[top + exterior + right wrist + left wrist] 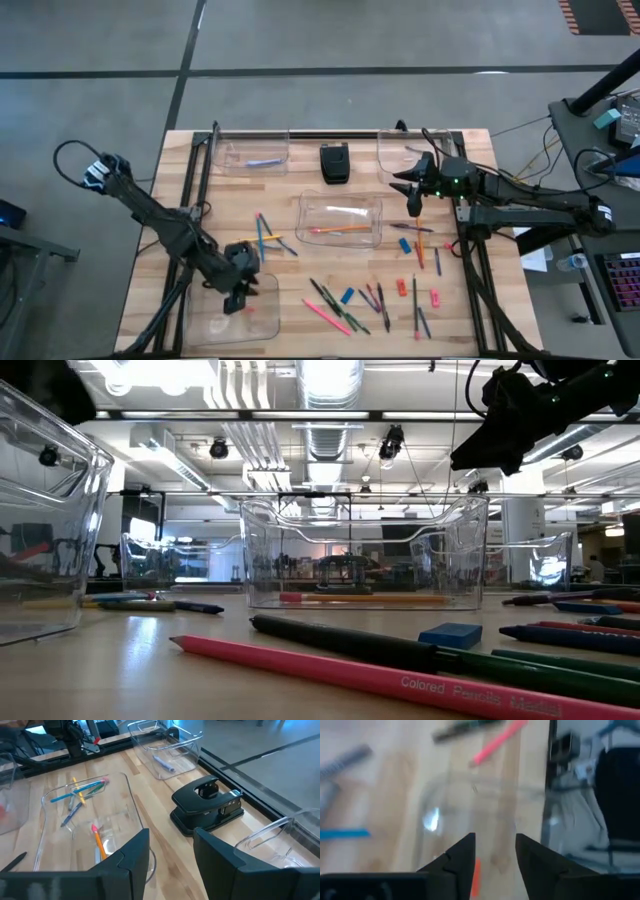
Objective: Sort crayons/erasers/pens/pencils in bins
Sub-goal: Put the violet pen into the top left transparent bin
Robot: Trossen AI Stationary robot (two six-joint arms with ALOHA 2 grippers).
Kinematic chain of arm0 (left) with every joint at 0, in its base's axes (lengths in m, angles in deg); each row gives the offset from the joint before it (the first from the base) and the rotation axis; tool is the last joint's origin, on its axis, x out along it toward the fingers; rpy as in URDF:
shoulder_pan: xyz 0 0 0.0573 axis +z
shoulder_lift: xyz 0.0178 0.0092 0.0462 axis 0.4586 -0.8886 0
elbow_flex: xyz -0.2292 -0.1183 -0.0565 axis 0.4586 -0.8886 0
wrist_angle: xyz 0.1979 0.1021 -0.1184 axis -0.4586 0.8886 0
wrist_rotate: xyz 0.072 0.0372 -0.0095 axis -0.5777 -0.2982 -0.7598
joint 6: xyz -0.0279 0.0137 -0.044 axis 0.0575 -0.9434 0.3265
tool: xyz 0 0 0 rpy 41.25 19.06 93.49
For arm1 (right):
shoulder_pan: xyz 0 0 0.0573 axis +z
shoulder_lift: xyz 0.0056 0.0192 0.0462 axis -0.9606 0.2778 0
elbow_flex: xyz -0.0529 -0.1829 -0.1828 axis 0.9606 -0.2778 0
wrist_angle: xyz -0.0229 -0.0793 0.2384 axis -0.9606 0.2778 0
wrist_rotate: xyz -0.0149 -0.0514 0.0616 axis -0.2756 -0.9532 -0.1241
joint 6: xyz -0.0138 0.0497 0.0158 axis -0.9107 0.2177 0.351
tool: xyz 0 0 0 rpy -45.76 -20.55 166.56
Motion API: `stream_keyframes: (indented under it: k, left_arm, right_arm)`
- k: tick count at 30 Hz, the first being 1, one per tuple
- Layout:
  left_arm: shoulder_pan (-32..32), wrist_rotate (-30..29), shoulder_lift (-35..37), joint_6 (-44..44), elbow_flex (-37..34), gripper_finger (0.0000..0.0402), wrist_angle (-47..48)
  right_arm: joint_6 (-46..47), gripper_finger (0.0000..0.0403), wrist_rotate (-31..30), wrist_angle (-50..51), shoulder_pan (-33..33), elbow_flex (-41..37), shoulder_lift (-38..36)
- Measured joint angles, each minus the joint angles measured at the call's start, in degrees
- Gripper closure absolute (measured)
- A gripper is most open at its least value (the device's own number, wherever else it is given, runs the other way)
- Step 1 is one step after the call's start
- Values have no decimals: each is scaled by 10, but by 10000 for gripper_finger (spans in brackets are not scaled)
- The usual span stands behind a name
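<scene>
My left gripper hangs open over the clear near-left bin. A short red stick shows just below, beside one finger. It does not touch that finger. My right gripper waits open, with nothing between its fingers, at the table's right between the centre bin and the far-right bin. An orange pencil lies in the centre bin. Loose pencils, pens and crayons lie on the near half of the table.
A black hole punch stands at the far middle, next to the far-left bin, which holds one pale stick. Several coloured pencils lie left of the centre bin. Blue erasers and red erasers lie among the sticks.
</scene>
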Motion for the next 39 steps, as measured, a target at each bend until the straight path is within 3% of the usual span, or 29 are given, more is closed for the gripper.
stream_keyframes:
  k: [3,5,7,9,12,15,20,23,31,39]
  left_arm:
    - [14,-71,31,-75,7,274,-5]
    - [17,-165,51,-151,5,274,-28]
    - [18,-257,64,-242,-10,274,-93]
    - [29,-283,72,-349,-32,274,-174]
    - [57,-265,80,-480,-68,274,-320]
    - [104,-202,84,-561,-106,274,-425]
    - [231,-12,80,-560,-158,274,-489]
    - [288,55,78,-550,-181,274,-550]
    - [340,68,67,-587,-204,274,-662]
    - [347,68,57,-601,-197,275,-673]
  right_arm:
    - [4,259,28,4,0,9,0]
    - [17,259,46,13,0,20,-1]
    - [32,259,46,32,0,28,-3]
    - [39,259,44,50,6,30,-7]
    - [54,259,46,80,31,30,-12]
    - [89,259,28,103,74,30,-16]
    - [122,259,-52,108,158,30,-17]
    - [125,259,-82,111,196,30,-17]
    - [197,259,-90,196,229,28,10]
    - [218,259,-97,234,231,17,54]
